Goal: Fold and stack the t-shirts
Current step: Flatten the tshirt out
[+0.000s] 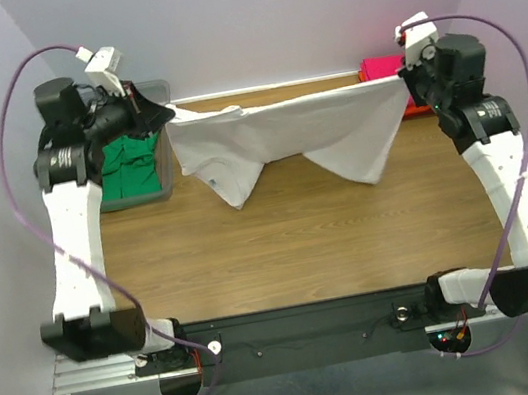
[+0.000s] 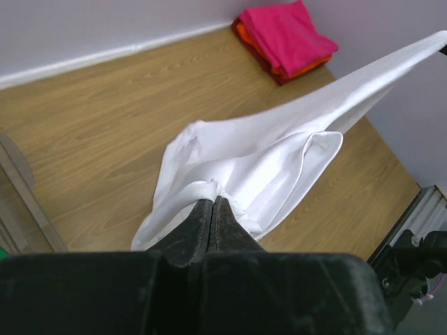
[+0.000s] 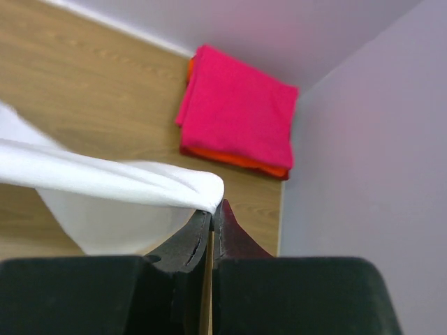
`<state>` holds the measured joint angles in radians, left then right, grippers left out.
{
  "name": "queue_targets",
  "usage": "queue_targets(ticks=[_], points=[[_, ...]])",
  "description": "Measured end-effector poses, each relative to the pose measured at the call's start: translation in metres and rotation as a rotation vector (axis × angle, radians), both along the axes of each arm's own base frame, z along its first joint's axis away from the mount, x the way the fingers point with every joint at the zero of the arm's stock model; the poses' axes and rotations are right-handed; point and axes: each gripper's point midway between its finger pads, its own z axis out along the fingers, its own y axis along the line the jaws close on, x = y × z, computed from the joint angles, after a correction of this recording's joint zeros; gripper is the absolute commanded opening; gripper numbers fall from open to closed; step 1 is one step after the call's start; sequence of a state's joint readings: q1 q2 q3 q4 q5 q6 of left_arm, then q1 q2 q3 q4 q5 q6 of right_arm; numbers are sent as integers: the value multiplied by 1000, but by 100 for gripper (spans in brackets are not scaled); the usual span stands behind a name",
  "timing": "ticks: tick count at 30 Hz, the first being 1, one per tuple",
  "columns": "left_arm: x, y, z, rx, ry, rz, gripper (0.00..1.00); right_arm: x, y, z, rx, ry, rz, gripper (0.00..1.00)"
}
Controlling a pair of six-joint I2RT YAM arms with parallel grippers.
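- At the bottom of the top view, the two arm bases sit along the near edge of the wooden table (image 1: 304,252).
- Over the upper half of the table hangs the white t-shirt (image 1: 284,133), stretched sideways between the two grippers. Its top edge is pulled nearly straight, and two flaps sag down, one left of centre and one right of centre. Whether they touch the wood cannot be told.
- The left gripper (image 1: 165,113), at upper left, has its jaws pinched together on the shirt's left end. In its wrist view the cloth bunches at the tips.
- The right gripper (image 1: 404,81), at upper right, is clamped narrow on the other end. Its wrist view shows the white hem caught between the tips.
- Under the left arm, at the left edge, the grey bin (image 1: 170,168) holds the green t-shirt (image 1: 133,169).
- In the far right corner by the wall, the magenta t-shirt (image 3: 237,112) lies folded on the red-orange t-shirt (image 3: 230,159).
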<state>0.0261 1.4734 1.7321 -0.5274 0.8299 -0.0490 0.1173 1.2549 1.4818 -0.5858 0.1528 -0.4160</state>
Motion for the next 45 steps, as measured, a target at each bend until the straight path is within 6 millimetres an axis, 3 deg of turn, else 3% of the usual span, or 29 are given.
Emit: queue_targets(ticks=[2,5,8,10,16,17,20,23,25,27,32,35,37,40,43,45], points=[[-33,-1,29,-20,-76,16,0,-6,-7,25,-14,-54,-20,1],[-63,-2,68,-52,-192,35,0,-9,-11,57,-29,-124,-31,1],[-65,-1,82,-94,-235,67,0,-6,-12,71,-43,-155,-34,1],[-61,-1,86,-122,-244,82,0,5,-12,65,-52,-145,-37,1],[11,1,61,-181,-173,125,0,75,-9,6,-78,-14,-40,1],[37,2,47,-186,-138,138,0,96,-10,-5,-78,7,-44,1],[96,4,13,-195,-49,164,0,139,-17,-18,-73,18,-65,0],[152,6,2,-215,-45,175,0,177,-26,-1,-54,-47,-85,1],[175,4,11,-244,-81,167,0,199,-31,25,-37,-127,-101,0],[185,2,31,-272,-151,153,0,212,-35,55,-26,-220,-110,0],[171,-3,104,-320,-376,103,0,214,-36,119,-7,-417,-118,1],[152,-5,137,-325,-481,75,0,209,-36,129,-3,-462,-118,1],[135,-6,147,-317,-522,56,0,207,-36,124,-2,-460,-112,1],[117,-8,131,-285,-514,42,0,208,-33,101,-3,-423,-95,1],[112,-8,82,-237,-447,42,0,210,-28,48,-7,-320,-62,0],[113,-7,35,-196,-360,44,0,206,-24,2,-11,-226,-34,1]])
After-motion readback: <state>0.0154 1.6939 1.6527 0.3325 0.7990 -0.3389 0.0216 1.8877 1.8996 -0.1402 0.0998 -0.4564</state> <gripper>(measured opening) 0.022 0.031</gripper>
